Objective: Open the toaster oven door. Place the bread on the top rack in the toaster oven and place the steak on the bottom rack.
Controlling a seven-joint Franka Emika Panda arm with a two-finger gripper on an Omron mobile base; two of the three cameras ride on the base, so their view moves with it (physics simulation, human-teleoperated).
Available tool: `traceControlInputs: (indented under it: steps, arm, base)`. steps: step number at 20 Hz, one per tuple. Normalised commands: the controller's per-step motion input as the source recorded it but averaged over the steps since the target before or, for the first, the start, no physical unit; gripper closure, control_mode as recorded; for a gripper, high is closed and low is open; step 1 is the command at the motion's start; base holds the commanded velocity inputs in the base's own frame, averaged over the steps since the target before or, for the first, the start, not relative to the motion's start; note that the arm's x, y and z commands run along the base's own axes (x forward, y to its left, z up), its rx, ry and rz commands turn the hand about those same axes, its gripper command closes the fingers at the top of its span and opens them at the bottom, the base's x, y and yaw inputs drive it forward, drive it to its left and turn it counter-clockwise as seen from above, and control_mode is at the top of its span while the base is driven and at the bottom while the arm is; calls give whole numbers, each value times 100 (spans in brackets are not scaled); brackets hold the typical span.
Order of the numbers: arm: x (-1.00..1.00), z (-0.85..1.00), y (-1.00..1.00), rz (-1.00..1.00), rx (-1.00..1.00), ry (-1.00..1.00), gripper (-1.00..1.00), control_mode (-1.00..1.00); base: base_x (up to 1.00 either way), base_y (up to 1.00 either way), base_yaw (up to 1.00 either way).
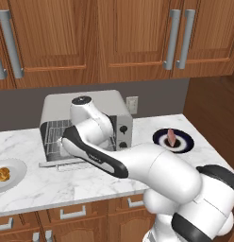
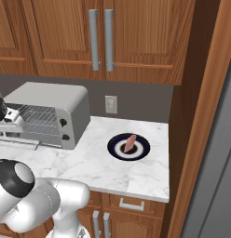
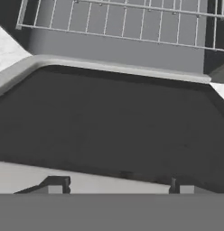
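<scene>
Left base view: toaster oven (image 1: pixel 120 108) sits at the back of the marble counter (image 1: pixel 38 182), under the wood cabinets (image 1: pixel 133 38). Toaster oven door (image 1: pixel 60 164) is folded only partway down in front of it, wire racks visible inside. Arm reaches over the door; the gripper itself is hidden behind the wrist. Bread (image 1: pixel 2 175) on a white plate (image 1: pixel 17 166) at the far left of the counter. Steak (image 1: pixel 171 137) on a dark blue plate (image 1: pixel 185 144) right of the oven, well apart from it.

Right base view: oven cavity open, top rack (image 2: pixel 36 113) above bottom rack (image 2: pixel 43 128), both bare. Two knobs (image 2: pixel 63 122) on the right front panel. Steak lies on the dark plate in mid counter, wall outlet (image 2: pixel 110 104) behind it.

Hand view: gripper (image 3: pixel 118 186) looks straight down on the door's dark glass pane (image 3: pixel 114 122); one wire rack runs along the top of the frame. Fingertips (image 3: pixel 57 184) stand apart just over the door's near frame edge, nothing between them. Jaws partly open, holding nothing; can't tell if they touch the door.
</scene>
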Motion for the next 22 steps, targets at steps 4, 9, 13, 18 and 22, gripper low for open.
traceControlInputs:
  steps: [4, 9, 13, 18, 22]
  arm:
    - [-32, -58, 9, 0, 0, 6, -100, -100]
    - [-28, -63, 9, 0, 0, 4, -100, -100]
    - [-15, -64, 5, 0, 0, 9, -100, -100]
    - [-12, -57, 0, 0, 0, 2, -100, -100]
    - [-14, -44, 0, 0, 1, 0, -100, -100]
  base:
    - [0, 0, 0]
    - [0, 0, 0]
    - [0, 0, 0]
    - [0, 0, 0]
    - [0, 0, 0]
